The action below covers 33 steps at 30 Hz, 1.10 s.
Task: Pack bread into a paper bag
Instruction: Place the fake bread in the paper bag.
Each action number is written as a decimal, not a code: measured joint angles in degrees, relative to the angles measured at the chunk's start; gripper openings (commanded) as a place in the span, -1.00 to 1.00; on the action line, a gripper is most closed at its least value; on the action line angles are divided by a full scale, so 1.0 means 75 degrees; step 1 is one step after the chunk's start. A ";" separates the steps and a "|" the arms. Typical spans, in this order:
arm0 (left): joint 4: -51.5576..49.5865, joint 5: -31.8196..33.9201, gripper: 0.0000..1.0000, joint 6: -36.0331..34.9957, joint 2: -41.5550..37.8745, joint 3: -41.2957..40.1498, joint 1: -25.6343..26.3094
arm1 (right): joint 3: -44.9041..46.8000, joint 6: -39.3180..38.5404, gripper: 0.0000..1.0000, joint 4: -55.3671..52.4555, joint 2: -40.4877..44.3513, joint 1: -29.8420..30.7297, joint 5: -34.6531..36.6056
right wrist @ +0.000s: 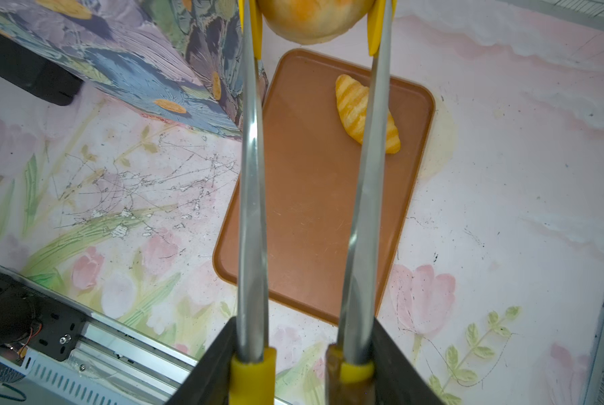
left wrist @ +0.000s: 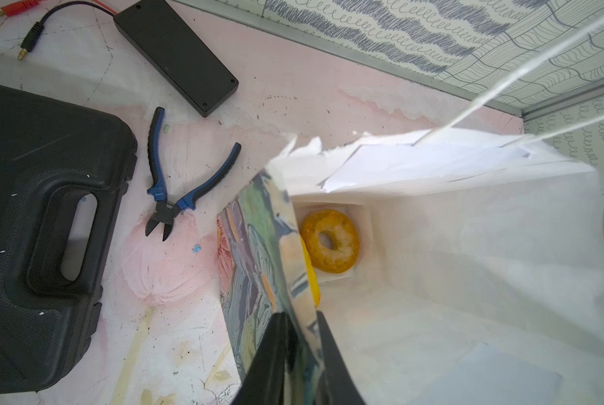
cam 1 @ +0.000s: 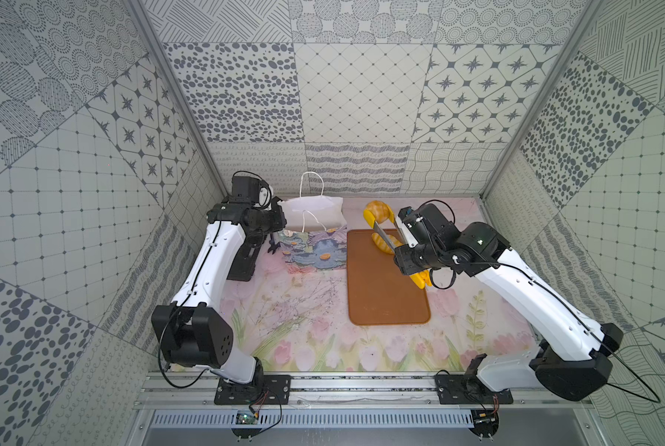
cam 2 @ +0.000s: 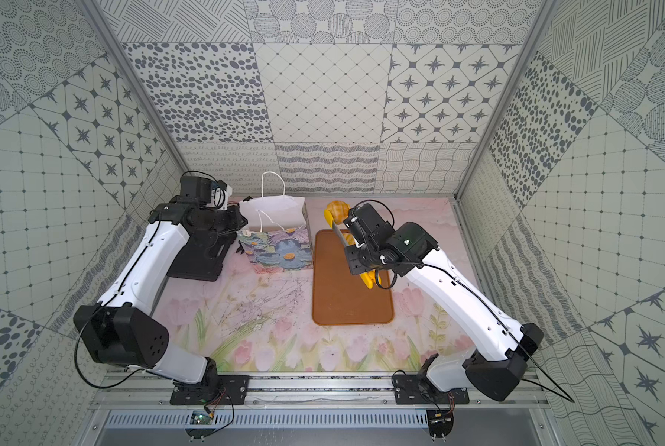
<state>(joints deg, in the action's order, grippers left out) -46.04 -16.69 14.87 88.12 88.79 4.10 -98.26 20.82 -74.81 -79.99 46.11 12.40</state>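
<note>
The white paper bag [cam 1: 313, 210] with its flower print stands open at the back, seen in both top views. My left gripper [left wrist: 300, 336] is shut on its near side wall. Inside lies a ring-shaped bagel [left wrist: 330, 241], with a yellow piece [left wrist: 311, 277] beside it half hidden by the wall. My right gripper [right wrist: 304, 350] is shut on the yellow-tipped tongs [right wrist: 253, 182]. The tongs pinch a round bun [right wrist: 314, 21] in the air just right of the bag [cam 2: 273, 216], past the tray's far end. One striped croissant [right wrist: 363, 112] lies on the brown tray [right wrist: 311, 228].
A black case [left wrist: 41, 228] lies left of the bag under my left arm. Blue-handled pliers [left wrist: 174, 182] lie right of it, and a flat black box [left wrist: 178, 52] and a loose cable plug [left wrist: 30, 38] lie behind it. The back wall stands close behind the bag.
</note>
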 measured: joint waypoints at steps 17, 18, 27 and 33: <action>-0.0003 0.0073 -0.67 0.0000 0.0000 0.0000 0.0000 | -0.3316 -0.0125 0.09 -0.0938 -0.1679 0.0889 0.0335; -0.0003 0.0073 -0.68 0.0000 0.0000 0.0000 0.0000 | -0.3477 -0.0128 0.08 -0.0970 -0.1789 0.0918 0.0335; -0.0003 0.0073 -0.68 0.0000 0.0000 0.0000 0.0000 | -0.4846 -0.0268 0.08 -0.1282 -0.2856 0.1323 0.0291; -0.0003 0.0073 -0.68 0.0000 0.0000 0.0000 0.0000 | -0.5496 -0.0321 0.08 -0.1445 -0.3450 0.1431 0.0149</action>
<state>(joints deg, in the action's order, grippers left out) -46.06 -16.14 14.87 88.12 88.79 4.10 -139.48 18.41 -85.65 -105.86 56.84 13.52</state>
